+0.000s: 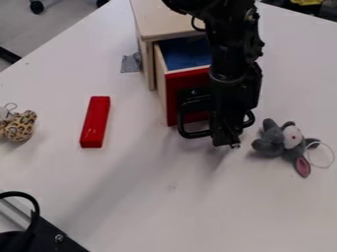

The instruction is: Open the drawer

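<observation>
Nearest me, at the lower left corner, black hardware [49, 237] juts over the white table [158, 197]; I take it for part of the rig's surroundings, with no role in the pull. Farther in, my gripper [227, 138] hangs down at the black handle [191, 134], in front of the drawer [159, 74]; that placing suits drawing the loop outward, toward the near side of the table. The drawer already stands partly out of the wooden cabinet [164, 20], its red front [172, 101] ahead of the cabinet's face and its blue inside exposed; I judge the job well along, with perhaps a little more pull to give. The grey plush toy [271, 143] lies to one side of the gripper, the red block [96, 120] and the spotted plush [19, 129] well apart on the other; none seems to block the drawer's way.

As for what I can't make out: whether the gripper is spread or pressed together, and whether it pinches the handle or only hooks it, I cannot tell; the arm covers the handle's middle and much of the red front; the spotted plush is cut off by the view's edge; behind, the arm hides part of the drawer's inside and the cabinet's far side.
</observation>
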### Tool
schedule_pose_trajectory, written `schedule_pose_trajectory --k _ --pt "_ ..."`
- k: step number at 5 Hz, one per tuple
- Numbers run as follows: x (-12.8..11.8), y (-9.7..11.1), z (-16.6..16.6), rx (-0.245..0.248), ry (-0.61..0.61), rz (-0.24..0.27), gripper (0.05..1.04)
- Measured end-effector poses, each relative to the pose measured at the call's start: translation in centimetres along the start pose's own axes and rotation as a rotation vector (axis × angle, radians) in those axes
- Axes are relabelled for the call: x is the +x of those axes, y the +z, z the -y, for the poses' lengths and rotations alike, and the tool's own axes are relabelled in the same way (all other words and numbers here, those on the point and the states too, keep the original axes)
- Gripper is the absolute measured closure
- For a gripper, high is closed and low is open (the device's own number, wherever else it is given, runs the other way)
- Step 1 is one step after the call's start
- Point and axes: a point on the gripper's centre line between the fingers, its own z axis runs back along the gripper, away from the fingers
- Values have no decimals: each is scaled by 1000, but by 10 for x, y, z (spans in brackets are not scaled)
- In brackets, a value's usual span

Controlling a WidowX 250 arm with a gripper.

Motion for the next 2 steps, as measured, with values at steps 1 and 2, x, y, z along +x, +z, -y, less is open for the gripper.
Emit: schedule_pose_trajectory --k 1,2 --pt "-1 0 2 -7 0 -6 963" --pt "-4 0 4 -10 -3 -10 963"
